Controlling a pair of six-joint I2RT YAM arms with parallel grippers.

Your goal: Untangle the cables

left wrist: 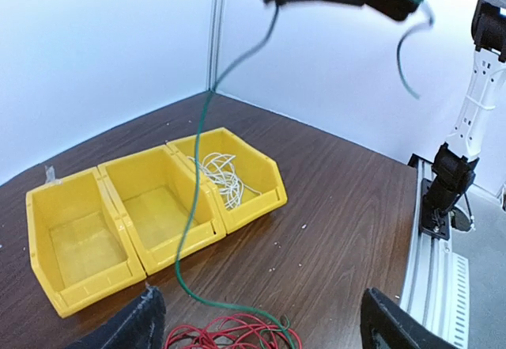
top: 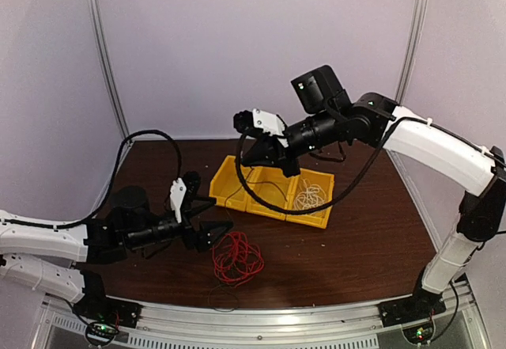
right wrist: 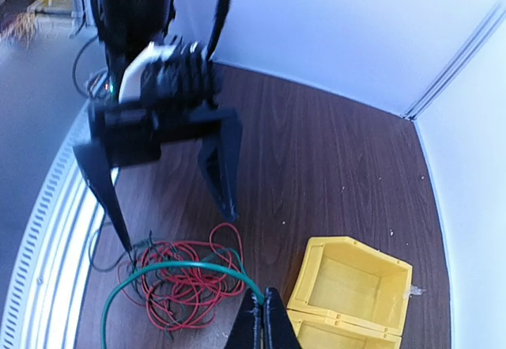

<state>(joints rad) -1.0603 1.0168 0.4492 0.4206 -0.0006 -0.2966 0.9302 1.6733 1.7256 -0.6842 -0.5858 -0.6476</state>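
In the overhead view the left pincer (top: 215, 234) sits low at about 8 o'clock on the bench (top: 371, 238). Its fingers are spread wide and grip nothing, with their tips just beside the red cable (top: 236, 258), a loose coil at 6 o'clock. Only the right wrist view shows the grip clearly: the green cable (right wrist: 178, 268) arches up off the coil into the right pincer (right wrist: 265, 325), which is closed and pinches it between its fingertips. From overhead this strand can hardly be made out. The left wrist view shows its full run, a long slack line hanging from the high pincer, passing in front of the row of three yellow bins (left wrist: 99, 290) and down to the red coil. The white cable (left wrist: 223, 176) lies bundled inside the bin at the row's 3 o'clock end.
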